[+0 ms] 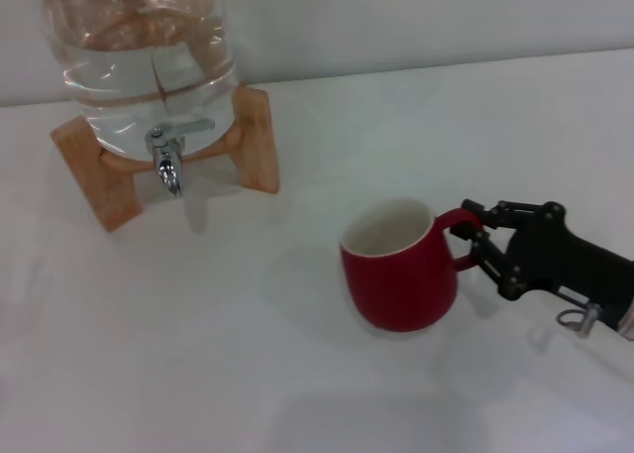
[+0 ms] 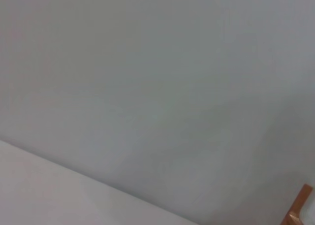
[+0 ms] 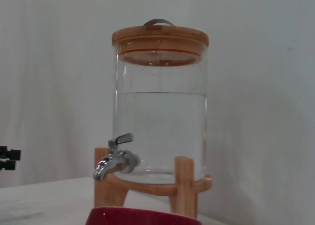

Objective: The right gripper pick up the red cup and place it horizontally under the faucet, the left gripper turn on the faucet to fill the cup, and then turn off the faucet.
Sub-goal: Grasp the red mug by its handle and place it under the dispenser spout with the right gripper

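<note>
Above the white table [image 1: 198,354], the red cup [image 1: 398,267] is held upright, well apart from the faucet [image 1: 170,154] on the glass jar [image 1: 139,47]. The right gripper [image 1: 474,237] sits at the cup's handle, fingers closed around the loop. Left gripper not in view.

We see the red cup [image 1: 401,275] held upright above the desk at about four o'clock from the faucet [image 1: 168,156] and well apart from it. It is a squat, rounded, dark red mug with a white inside that looks dry, and its small red loop handle points toward three o'clock. From the right wrist camera only a strip of its red rim [image 3: 142,216] shows. We find the faucet small and shiny chrome, fixed low on a clear glass jar partly full of water. Its spout points down and its lever handle [image 3: 123,139] juts sideways above it.
</note>
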